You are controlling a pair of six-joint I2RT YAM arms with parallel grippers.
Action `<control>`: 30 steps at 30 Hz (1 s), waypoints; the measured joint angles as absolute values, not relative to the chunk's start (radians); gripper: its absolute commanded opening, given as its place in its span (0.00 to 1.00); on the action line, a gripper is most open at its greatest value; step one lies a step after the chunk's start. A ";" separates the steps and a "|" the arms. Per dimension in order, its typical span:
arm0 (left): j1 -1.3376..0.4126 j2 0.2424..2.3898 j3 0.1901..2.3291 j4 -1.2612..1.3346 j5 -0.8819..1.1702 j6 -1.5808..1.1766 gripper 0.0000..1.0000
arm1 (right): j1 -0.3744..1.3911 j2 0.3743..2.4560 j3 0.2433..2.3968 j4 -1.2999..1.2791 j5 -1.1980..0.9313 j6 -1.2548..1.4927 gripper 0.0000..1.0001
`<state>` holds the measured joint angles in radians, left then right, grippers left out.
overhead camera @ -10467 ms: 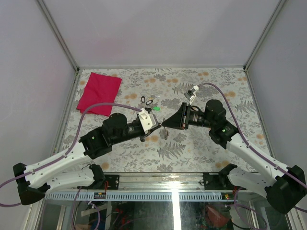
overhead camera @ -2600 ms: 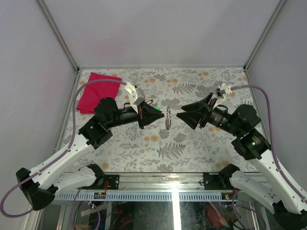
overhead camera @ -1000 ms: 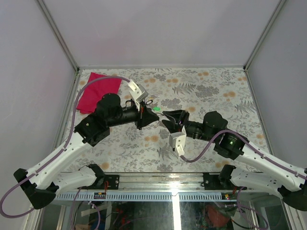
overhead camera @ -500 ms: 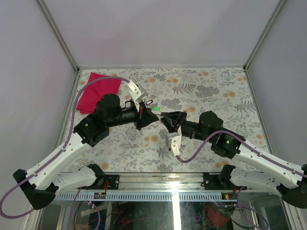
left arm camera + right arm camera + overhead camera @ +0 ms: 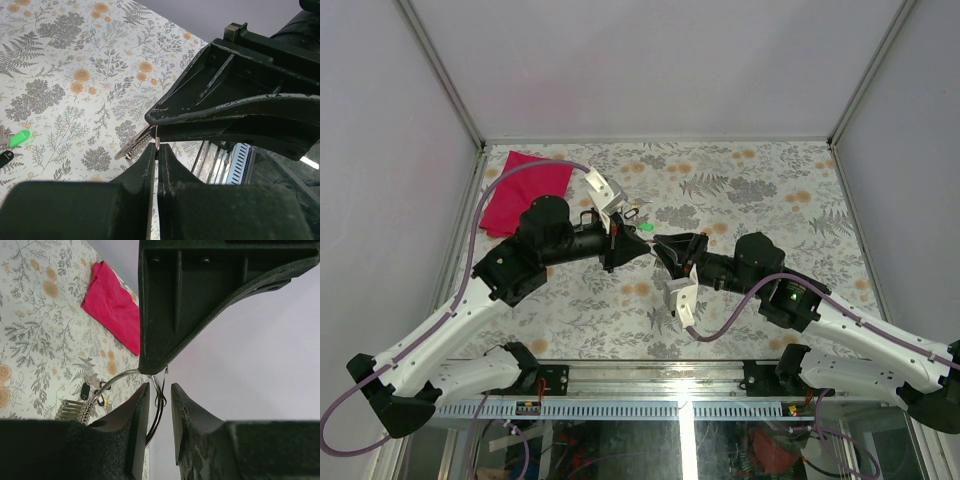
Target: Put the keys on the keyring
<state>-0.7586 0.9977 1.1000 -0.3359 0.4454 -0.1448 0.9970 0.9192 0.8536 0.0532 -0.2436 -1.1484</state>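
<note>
Silver wire keyring (image 5: 160,415), held mid-air at centre, clenched in left gripper (image 5: 156,147) for steadying, right gripper (image 5: 160,386) straddling it with jaws parted; keys (image 5: 632,212) lying unthreaded on table (image 5: 740,300), just beyond left gripper.

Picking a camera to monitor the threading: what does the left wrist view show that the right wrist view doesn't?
Only the left wrist view shows the left gripper pinched shut, with the right gripper seen from outside just above it. Only the right wrist view shows the red cloth and the keyring as a clear arc running between the right gripper's parted fingers. Both show the silvery coil by the ring and the floral table.
</note>
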 measured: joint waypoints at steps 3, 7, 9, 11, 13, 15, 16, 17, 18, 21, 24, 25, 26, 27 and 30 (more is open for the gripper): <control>-0.759 0.998 1.102 -0.336 0.446 -0.145 0.00 | 0.999 0.919 0.854 0.057 -0.244 -1.149 0.25; -0.759 0.998 1.102 -0.336 0.448 -0.145 0.00 | 1.002 0.921 0.854 0.058 -0.244 -1.151 0.22; -0.759 0.998 1.102 -0.338 0.448 -0.145 0.00 | 1.002 0.921 0.854 0.057 -0.244 -1.153 0.20; -0.759 0.998 1.102 -0.339 0.448 -0.145 0.00 | 1.002 0.923 0.854 0.057 -0.244 -1.155 0.17; -0.759 0.998 1.102 -0.341 0.448 -0.145 0.00 | 1.002 0.924 0.854 0.056 -0.244 -1.158 0.13; -0.759 0.998 1.103 -0.345 0.447 -0.145 0.00 | 1.003 0.926 0.854 0.053 -0.244 -1.163 0.09; -0.759 0.998 1.103 -0.347 0.447 -0.145 0.00 | 1.004 0.926 0.854 0.051 -0.244 -1.165 0.07; -0.759 0.998 1.103 -0.350 0.447 -0.145 0.00 | 1.005 0.927 0.854 0.048 -0.244 -1.168 0.06; -0.759 0.998 1.103 -0.353 0.447 -0.145 0.00 | 1.006 0.927 0.854 0.043 -0.245 -1.173 0.05; -0.759 0.998 1.103 -0.357 0.448 -0.145 0.00 | 1.008 0.927 0.860 0.030 -0.245 -1.184 0.01; -0.759 0.998 1.103 -0.356 0.449 -0.145 0.00 | 1.009 0.927 0.869 0.011 -0.245 -1.193 0.00; -0.759 0.998 1.103 -0.357 0.449 -0.145 0.00 | 1.010 0.927 0.873 0.004 -0.245 -1.195 0.00; -0.759 0.998 1.103 -0.357 0.450 -0.145 0.00 | 1.011 0.928 0.877 -0.005 -0.245 -1.197 0.00; -0.759 0.998 1.103 -0.357 0.451 -0.145 0.00 | 1.013 0.928 0.884 -0.019 -0.244 -1.198 0.00; -0.759 0.998 1.105 -0.356 0.457 -0.145 0.01 | 1.021 0.929 0.906 -0.055 -0.234 -1.201 0.00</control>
